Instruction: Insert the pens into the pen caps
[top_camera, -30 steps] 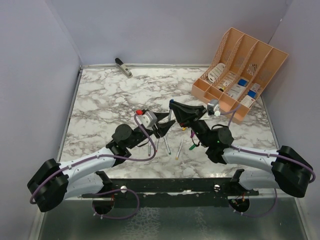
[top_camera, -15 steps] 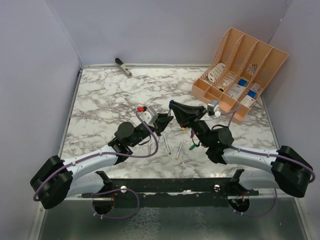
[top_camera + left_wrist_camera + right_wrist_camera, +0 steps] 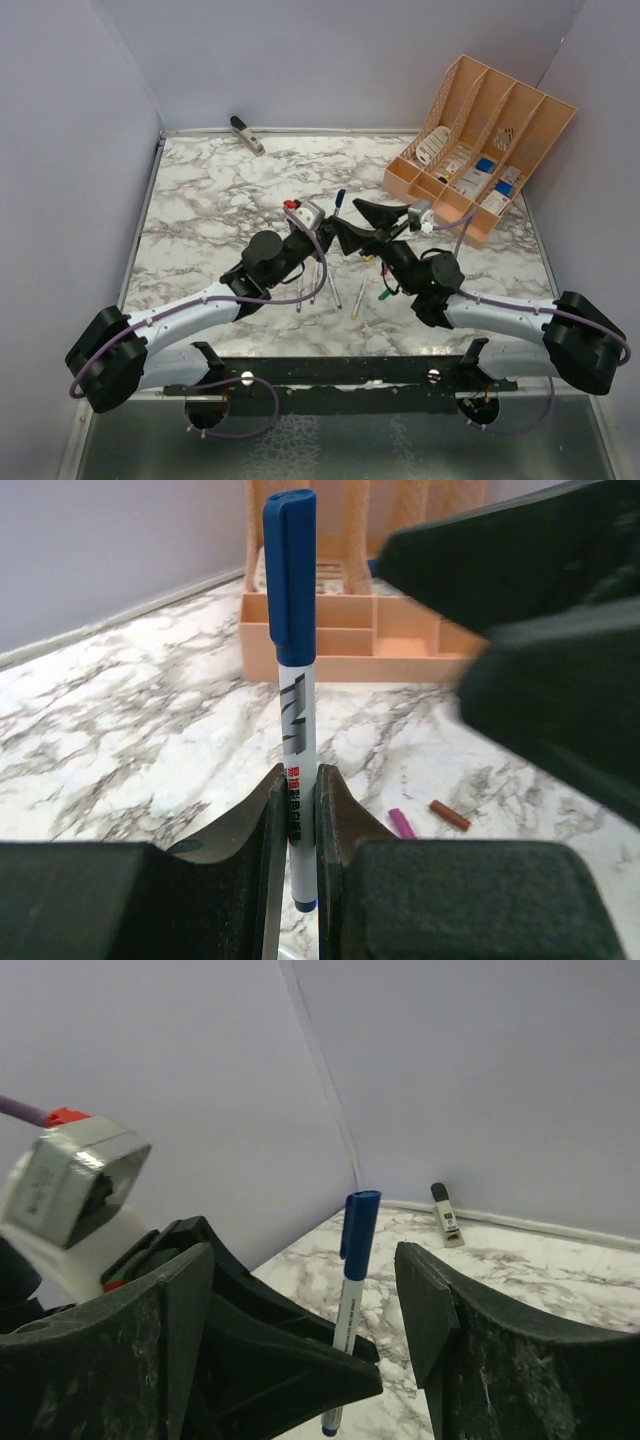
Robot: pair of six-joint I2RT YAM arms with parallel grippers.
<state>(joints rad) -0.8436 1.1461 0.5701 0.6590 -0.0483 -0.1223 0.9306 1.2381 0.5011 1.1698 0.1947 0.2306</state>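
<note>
White-and-grey marbled counter (image 3: 200, 200) is seen from above, with two arms reaching in from its near edge. A dark-and-white clip (image 3: 246, 134) lies at the far left corner.

Near the middle, the left pincer (image 3: 297, 792) is clenched on the lower barrel of a pen (image 3: 298, 715), which is held upright. A blue cap (image 3: 290, 575) is already fitted over its upper end. Several uncapped pens (image 3: 334, 290) lie on the counter between the arms. A purple cap (image 3: 401, 823) and a red cap (image 3: 449, 816) lie close together on the counter, not touching.

Just right of the held pen, the right pincer (image 3: 300, 1260) is spread wide and grasps nothing. Its jaws stand on either side of the capped pen, apart from it. An orange organizer (image 3: 470, 120) stands at the far right corner.

The blue pen is judged done or nearly so; whether its cap is fully seated cannot be told. Next, it should be set down clear of the loose pens. Another pen should then be paired with its matching cap, which calls for a thin tip to be lined up with a small opening.
</note>
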